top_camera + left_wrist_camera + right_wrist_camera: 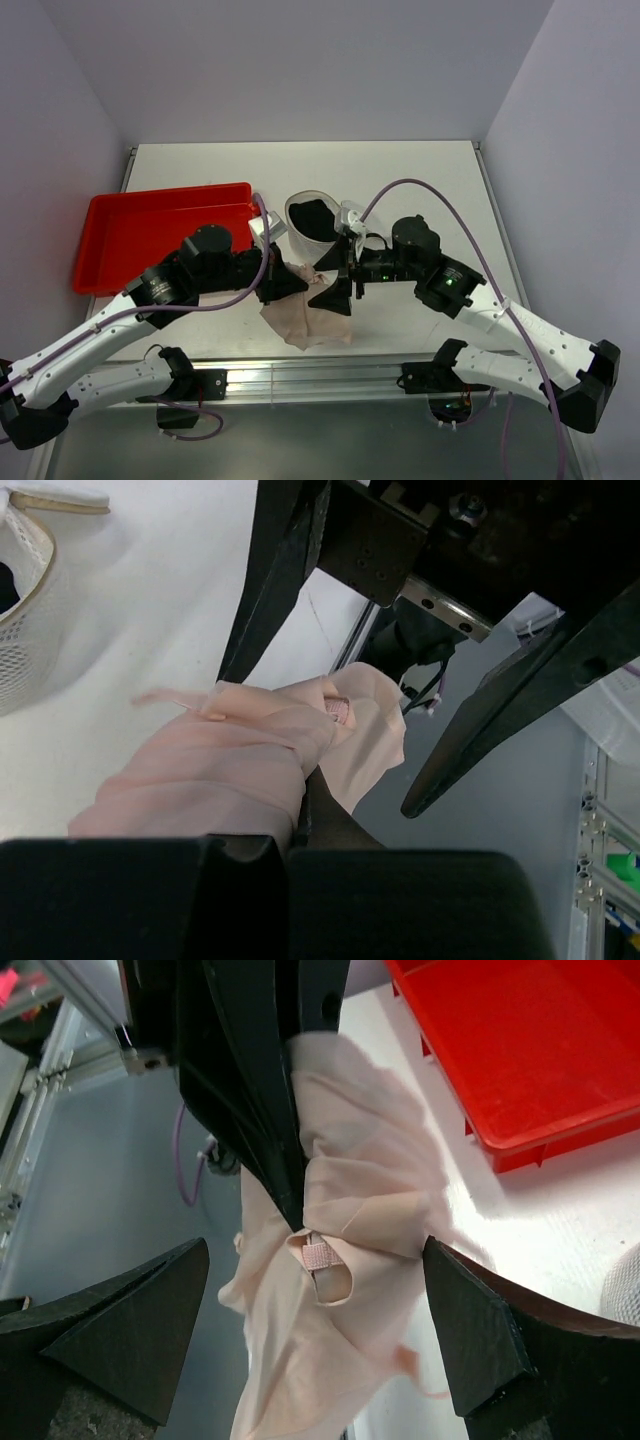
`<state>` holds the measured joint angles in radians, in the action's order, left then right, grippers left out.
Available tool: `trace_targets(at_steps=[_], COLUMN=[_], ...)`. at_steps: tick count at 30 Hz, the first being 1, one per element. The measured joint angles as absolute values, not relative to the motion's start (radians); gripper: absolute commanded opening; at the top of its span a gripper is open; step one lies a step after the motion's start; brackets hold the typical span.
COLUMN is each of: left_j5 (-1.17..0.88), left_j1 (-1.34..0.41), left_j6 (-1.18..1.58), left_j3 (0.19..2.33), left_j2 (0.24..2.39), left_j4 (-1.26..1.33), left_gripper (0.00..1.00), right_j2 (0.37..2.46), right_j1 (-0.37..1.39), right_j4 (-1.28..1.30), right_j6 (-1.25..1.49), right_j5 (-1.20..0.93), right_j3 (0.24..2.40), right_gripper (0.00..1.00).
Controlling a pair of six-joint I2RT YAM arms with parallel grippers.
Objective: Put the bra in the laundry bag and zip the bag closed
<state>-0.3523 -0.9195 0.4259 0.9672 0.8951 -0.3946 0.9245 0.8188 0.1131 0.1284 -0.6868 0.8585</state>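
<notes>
Top external: left claw [289, 282], reaching inward, clenches the bra [310, 323]; right claw [340, 277] faces it, released.

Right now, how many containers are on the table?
2. The red tray sits at the left; the mesh laundry bag stands in the middle, just right of the tray. The arms may hide something small.
</notes>
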Motion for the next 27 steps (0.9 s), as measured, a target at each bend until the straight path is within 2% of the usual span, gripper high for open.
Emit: trace_targets(at_steps=[9,15,21,24,25,26,27], left_j5=[-0.461,-0.511,-0.515,-0.505,-0.5,-0.499,-0.496], left_j1=[-0.92,-0.918,-0.918,-0.917,-0.918,-0.918,-0.918], left_j6=[0.383,0.377,0.374,0.372,0.372,0.371,0.374], left_j3=[0.99,0.997,1.019,1.027,1.029,1.032,1.036], left_j2=[0.898,0.898,0.895,0.895,0.895,0.895,0.895], left_j4=[-0.431,-0.438,-0.448,-0.453,-0.453,-0.454,-0.455], left_gripper=[0.0,0.0,0.04,0.19,0.29,0.34,0.43], right_j2=[0.963,0.979,0.967,0.954,0.949,0.945,0.942], right_j1=[0.858,0.867,0.875,0.875,0.875,0.876,0.876], right_j4=[0.126,0.112,0.086,0.068,0.062,0.061,0.06], right_j6=[0.086,0.083,0.091,0.103,0.109,0.111,0.114], right_j5=[-0.654,-0.669,-0.683,-0.691,-0.694,-0.693,-0.693], right_j3=[0.858,0.85,0.825,0.814,0.809,0.806,0.804], right_gripper=[0.92,0.8,0.59,0.47,0.42,0.41,0.38])
